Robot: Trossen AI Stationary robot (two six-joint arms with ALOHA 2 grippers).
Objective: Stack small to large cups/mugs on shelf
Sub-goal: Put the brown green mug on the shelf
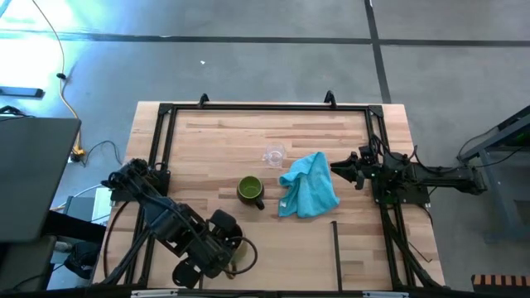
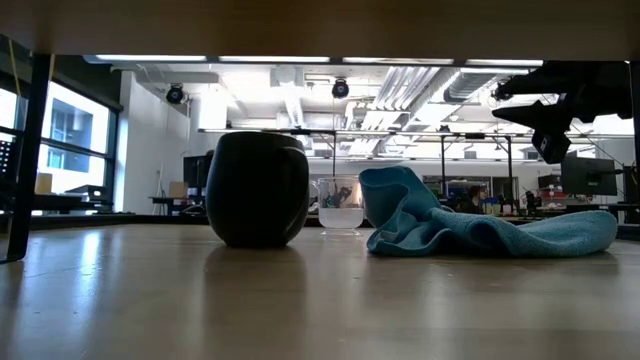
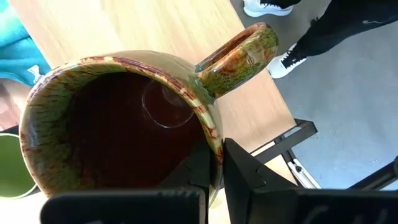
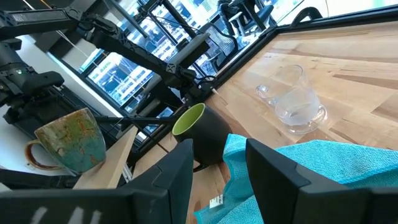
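- The left gripper [image 3: 214,171], near the table's front-left edge, is clamped on the rim of the mottled brown-green glazed handled mug [image 3: 118,124], held off the table.
- The right gripper [image 4: 217,165], fingers parted and holding nothing, hovers beside the crumpled turquoise cloth [image 1: 309,185].
- The green-lined dark mug [image 1: 250,189] and clear glass cup [image 1: 274,155] stand mid-table.

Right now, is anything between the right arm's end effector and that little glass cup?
Partly: the turquoise cloth lies just in front of the open right end effector, with the glass cup beyond its edge.
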